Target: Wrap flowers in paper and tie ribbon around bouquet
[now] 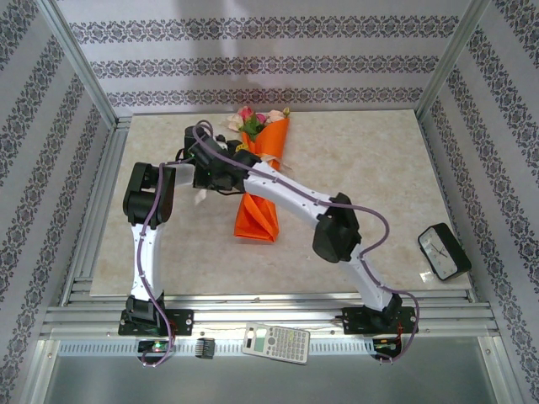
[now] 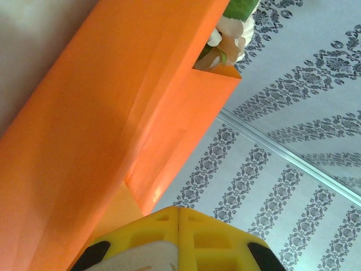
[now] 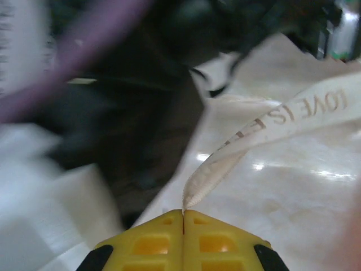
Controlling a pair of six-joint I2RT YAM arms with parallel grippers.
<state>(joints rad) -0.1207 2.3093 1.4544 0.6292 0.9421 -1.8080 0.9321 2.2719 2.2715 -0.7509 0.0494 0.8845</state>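
Marble-pattern table (image 1: pixel 379 151): bouquet (image 1: pixel 259 215) lies centred. Right gripper (image 3: pixel 183 212) clamps the ribbon (image 3: pixel 271 121) beside the bouquet. Left gripper (image 2: pixel 179 209) is closed beside its paper (image 2: pixel 84 141).

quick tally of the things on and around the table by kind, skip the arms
bouquet: 1
ribbon: 1
calculator: 1
clock: 1
small black part: 1
total: 5
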